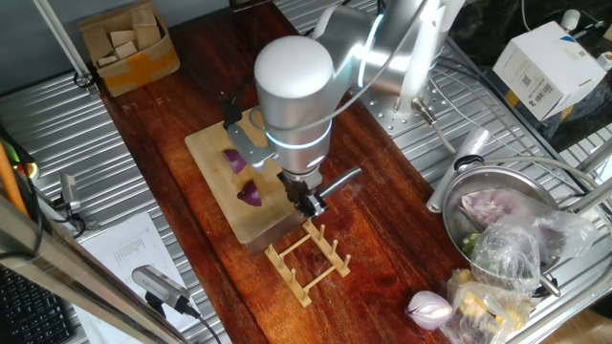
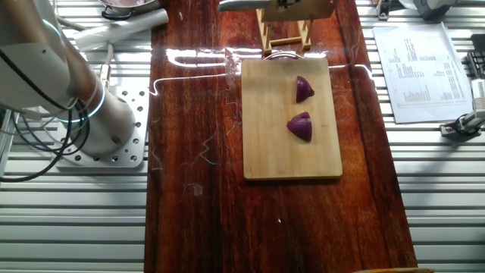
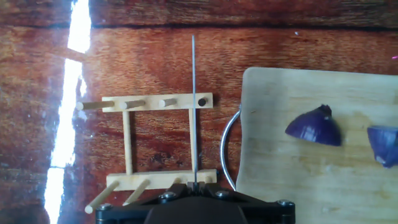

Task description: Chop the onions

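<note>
Two purple-red onion wedges lie on the wooden cutting board. They also show in one fixed view and at the right of the hand view. My gripper is shut on a cleaver, whose blade I see edge-on as a thin line. The blade sits over the wooden peg rack, left of the board and apart from the onions. In one fixed view the gripper hangs at the board's near corner.
A metal loop hangs off the board's end. A whole pale onion and a metal bowl with bagged vegetables stand at the right. A cardboard box of wooden blocks stands at the back left. A printed sheet lies beside the table.
</note>
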Controlling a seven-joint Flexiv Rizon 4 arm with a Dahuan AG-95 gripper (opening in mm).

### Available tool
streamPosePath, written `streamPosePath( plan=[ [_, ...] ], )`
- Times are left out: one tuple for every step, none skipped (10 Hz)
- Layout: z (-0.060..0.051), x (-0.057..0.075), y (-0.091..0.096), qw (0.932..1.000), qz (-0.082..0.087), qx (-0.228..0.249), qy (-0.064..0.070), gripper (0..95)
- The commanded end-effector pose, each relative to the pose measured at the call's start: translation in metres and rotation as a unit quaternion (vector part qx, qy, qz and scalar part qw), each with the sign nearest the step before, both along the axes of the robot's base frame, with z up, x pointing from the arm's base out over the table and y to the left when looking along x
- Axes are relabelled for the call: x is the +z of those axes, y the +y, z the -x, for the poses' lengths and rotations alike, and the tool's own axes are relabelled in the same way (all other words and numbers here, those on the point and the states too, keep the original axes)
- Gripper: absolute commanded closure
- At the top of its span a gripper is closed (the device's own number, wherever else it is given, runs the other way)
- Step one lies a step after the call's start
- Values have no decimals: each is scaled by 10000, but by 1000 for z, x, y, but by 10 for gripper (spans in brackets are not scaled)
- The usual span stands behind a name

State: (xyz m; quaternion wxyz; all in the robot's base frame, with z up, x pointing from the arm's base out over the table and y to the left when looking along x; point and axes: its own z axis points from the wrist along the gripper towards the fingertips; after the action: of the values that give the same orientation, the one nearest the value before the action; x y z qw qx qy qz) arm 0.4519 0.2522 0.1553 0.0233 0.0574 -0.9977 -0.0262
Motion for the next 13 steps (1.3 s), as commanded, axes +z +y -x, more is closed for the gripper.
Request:
streamPosePath(
  plan=[
    [7,9,1,10000,-20,59,-6,950],
    [10,16,0,9999,-31,105,-24,950],
    [11,19,-3,9999,-43,145,-31,950],
    [12,26,-10,9998,-44,214,-16,950],
    [12,26,-10,9997,-4,251,1,950],
    [12,26,-10,9994,15,343,-31,950],
    [12,26,-10,9994,50,326,-64,950],
    [12,26,-10,9995,80,275,-93,950],
    [12,26,-10,9996,131,228,-136,950],
    [11,23,-17,9996,161,176,-120,950],
    [13,26,-29,9996,137,212,-124,950],
    [15,27,-42,9996,122,241,-128,950],
    [18,25,-60,9996,122,213,-141,950]
  ],
)
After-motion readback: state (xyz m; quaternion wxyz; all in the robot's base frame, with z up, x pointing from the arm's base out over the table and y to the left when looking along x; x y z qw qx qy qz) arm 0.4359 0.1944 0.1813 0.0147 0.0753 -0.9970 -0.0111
